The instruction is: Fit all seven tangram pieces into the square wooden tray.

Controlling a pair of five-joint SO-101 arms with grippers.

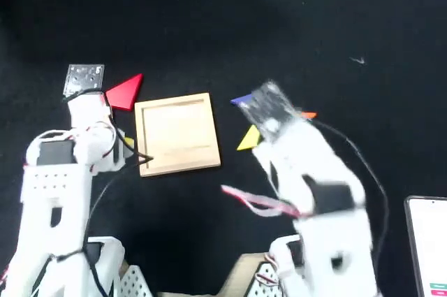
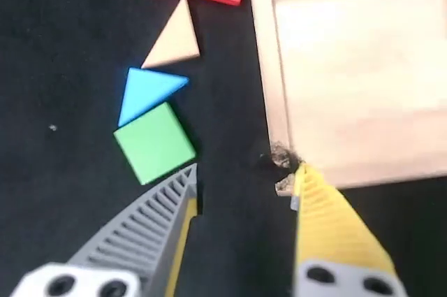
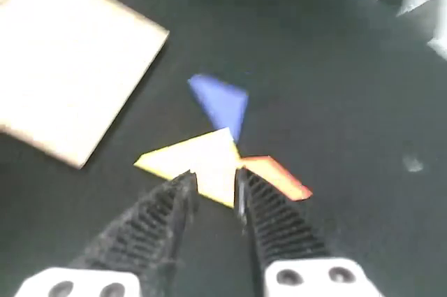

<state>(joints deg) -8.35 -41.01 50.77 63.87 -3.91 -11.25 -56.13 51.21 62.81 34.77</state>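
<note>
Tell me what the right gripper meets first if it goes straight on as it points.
Most likely the yellow triangle: the right gripper points at its near edge, jaws slightly apart. The blue piece lies beyond. How high the tips hang is unclear.

I read no legible text, number, label or sign in any view. At the lower right of the high view, the white device (image 1: 427, 241) carries small coloured marks near its bottom edge. I cannot make them out.
</note>
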